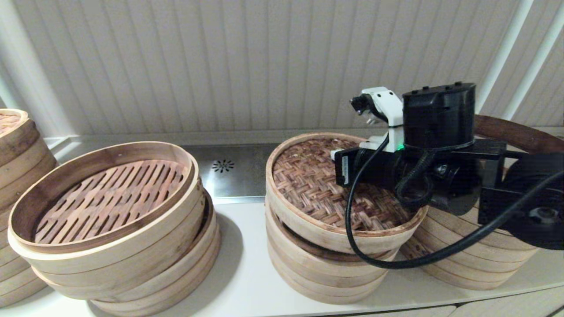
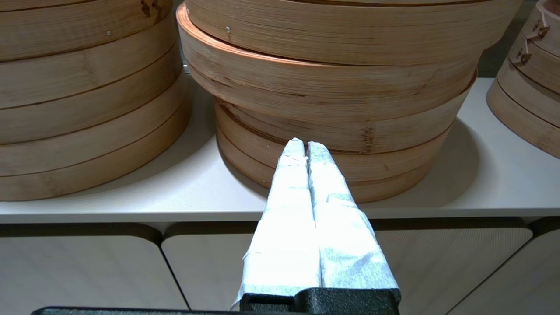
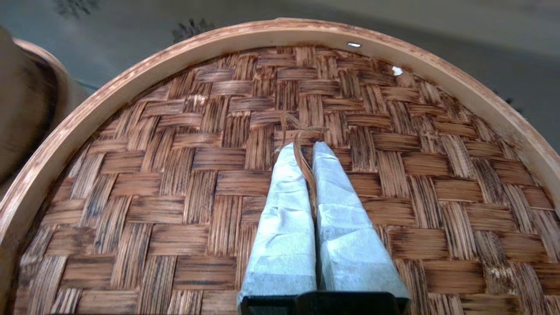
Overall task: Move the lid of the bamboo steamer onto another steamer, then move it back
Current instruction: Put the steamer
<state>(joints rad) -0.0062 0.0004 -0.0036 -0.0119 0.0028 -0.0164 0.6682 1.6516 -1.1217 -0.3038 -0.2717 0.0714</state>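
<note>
The bamboo steamer lid, with a pale rim and a dark woven top, lies slightly tilted on the shorter middle steamer; a dark gap shows under its front edge. My right gripper is over the lid's centre, shut on its thin loop handle. In the head view the right wrist hides the fingers. The taller steamer with a dark brown rim stands behind the right arm at the right. My left gripper is shut and empty, low in front of the counter edge.
A wide basket with a slatted floor tops a stack at the left, and another stack stands at the far left. A steel panel with a drain lies at the back. A black cable loops over the lid's front.
</note>
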